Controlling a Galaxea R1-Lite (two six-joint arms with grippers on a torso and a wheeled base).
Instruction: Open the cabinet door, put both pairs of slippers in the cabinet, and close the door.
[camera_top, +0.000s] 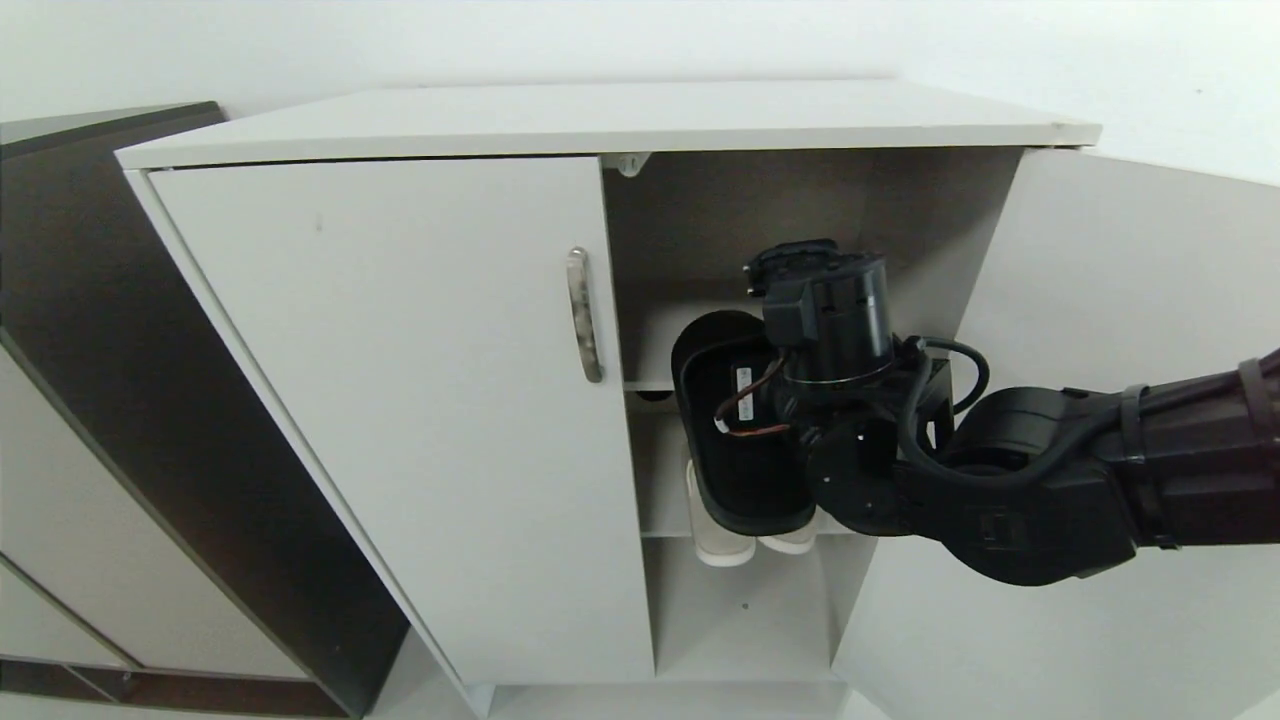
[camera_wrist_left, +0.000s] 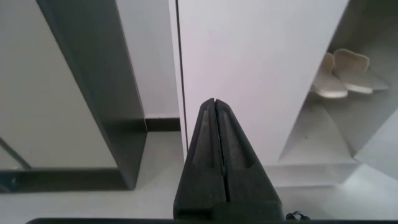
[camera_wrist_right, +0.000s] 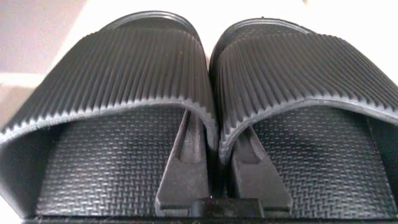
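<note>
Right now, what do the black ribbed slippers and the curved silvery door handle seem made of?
Black ribbed slippers: likely matte rubber or foam, given the moulded ridges and dimpled footbeds. Curved silvery door handle: probably brushed metal, given its dull sheen; coated plastic is possible.

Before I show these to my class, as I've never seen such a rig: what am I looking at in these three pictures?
This is a wheeled robot with two arms. The wide picture comes from a camera on its head, and the other two come from cameras on its wrists. Ahead stands a white flat-panel cabinet with its left door closed and its right door open. The right end effector pinches a pair of black ribbed rubber slippers by their inner sides and holds them in the open compartment. A pair of white slippers rests on a shelf just beneath them. The left end effector is shut, holds nothing and faces the closed door.
</note>
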